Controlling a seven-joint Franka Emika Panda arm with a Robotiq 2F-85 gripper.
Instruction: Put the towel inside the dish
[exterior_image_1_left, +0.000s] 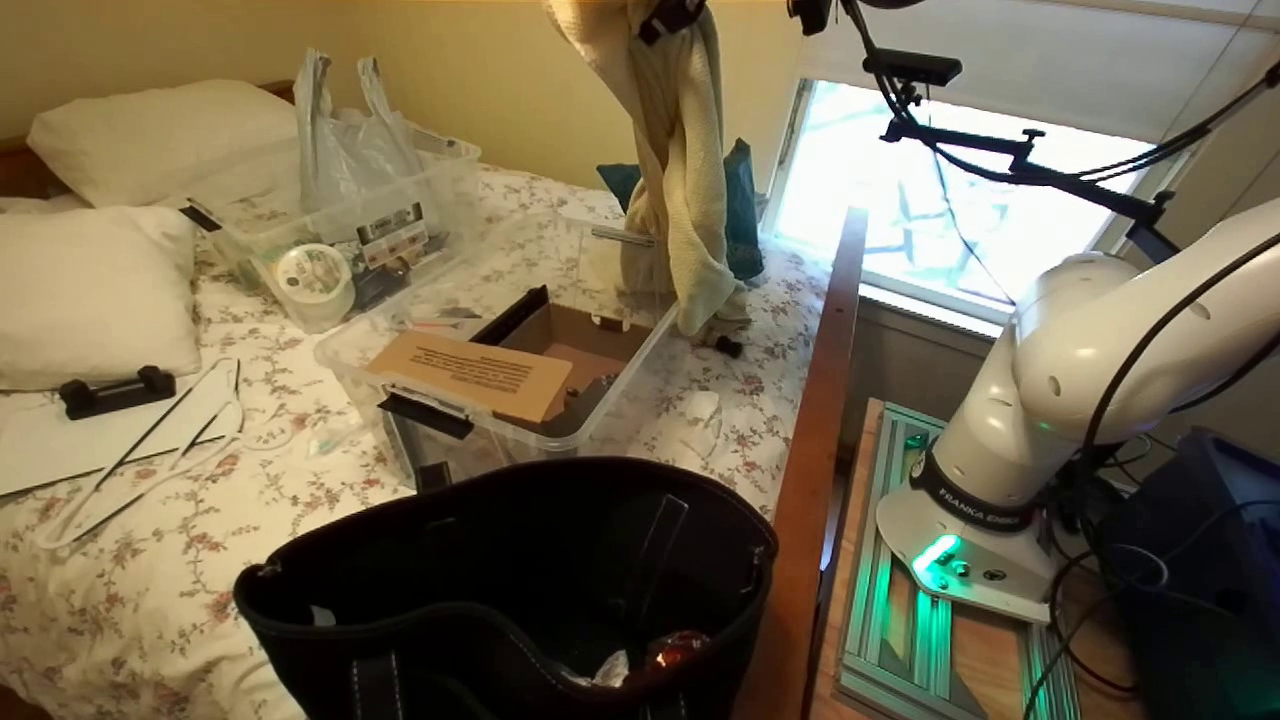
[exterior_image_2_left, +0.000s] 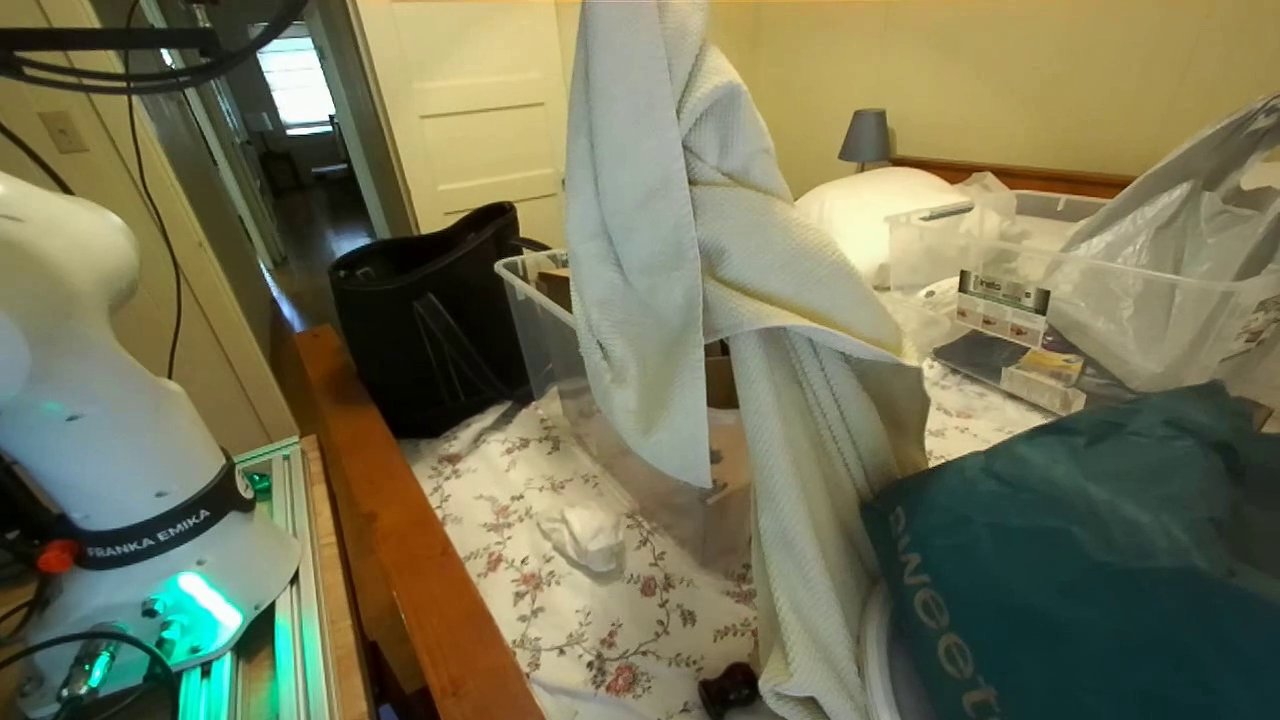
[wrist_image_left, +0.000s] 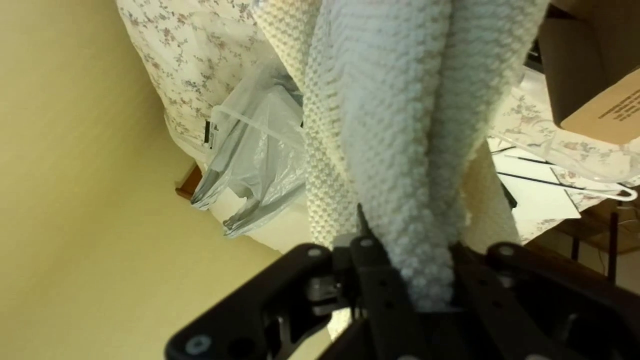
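1 bed (exterior_image_1_left: 210, 560) lies left of the white arm (exterior_image_1_left: 1060, 350), marked "FRANKA EMIKA", in an exterior view. In both exterior views the towel (exterior_image_2_left: 760, 260) hangs with its long axis vertical, loose end down, cream, textured and folded, between the clear bin (exterior_image_1_left: 625, 385) and a teal bag (exterior_image_2_left: 1080, 560) lettered "weet". In the wrist view the gripper (wrist_image_left: 412, 260) pinches the bunched towel.

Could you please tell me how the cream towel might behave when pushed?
The cream towel will likely be floppy, given its loose folds. Its bumpy texture suggests little slipping in the tool. Its long hanging end may swing.
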